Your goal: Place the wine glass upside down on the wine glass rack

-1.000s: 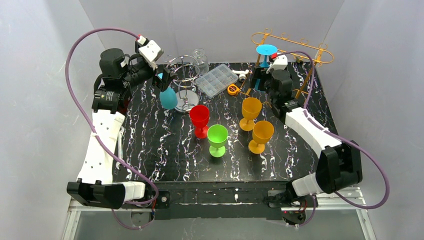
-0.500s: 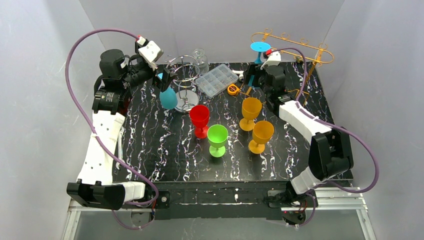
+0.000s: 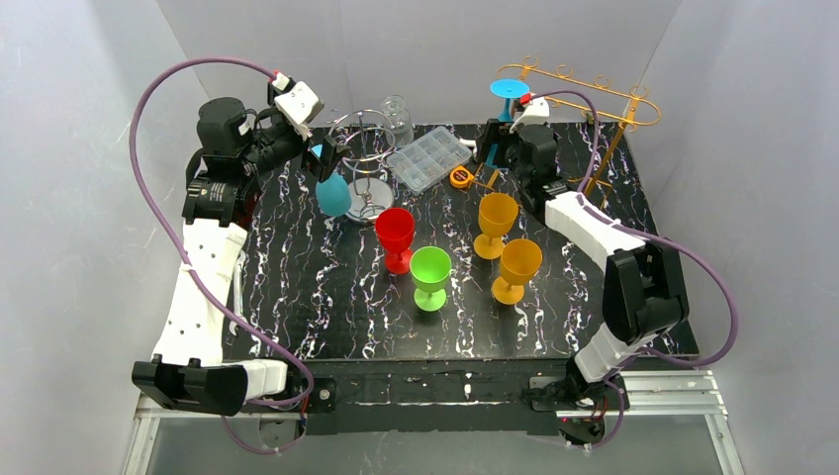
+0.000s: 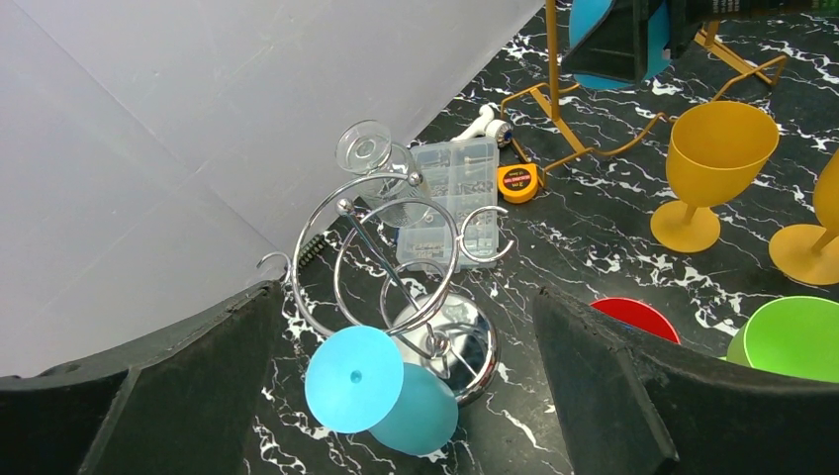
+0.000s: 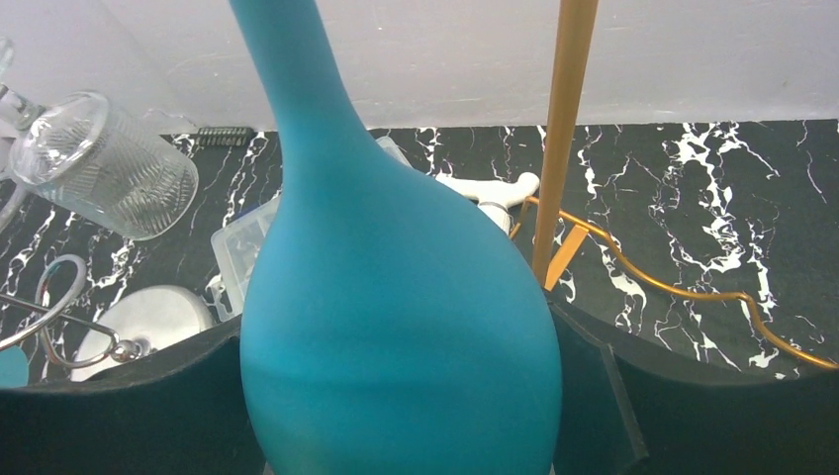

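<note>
1. Top: the right claw (image 3: 500,148) is clenched on the bowl of an upturned blue glass (image 3: 508,87). Its foot is up beside the left end of the gold rack (image 3: 584,84), at the desk's (image 3: 326,297) far edge. The left claw (image 3: 322,158) hovers by the chrome rack (image 3: 361,148).
2. Left wrist: the left claw is spread wide and empty. Another blue glass (image 4: 381,391) hangs inverted on the chrome rack.
3. Right wrist: the bowl fills the gap between the fingers (image 5: 594,396), with a gold post (image 5: 564,129) just beside it.

The black, white-veined surface (image 3: 297,297) carries four upright plastic goblets: a red goblet (image 3: 395,237), a green goblet (image 3: 430,277) just in front of it, and to the right a rear orange goblet (image 3: 497,224) and a front orange goblet (image 3: 517,269). Farther back, a clear compartment box (image 3: 428,158) and an orange tape measure (image 3: 461,177) lie between the chrome rack (image 3: 368,212) and the gold rack (image 5: 568,129).
</note>
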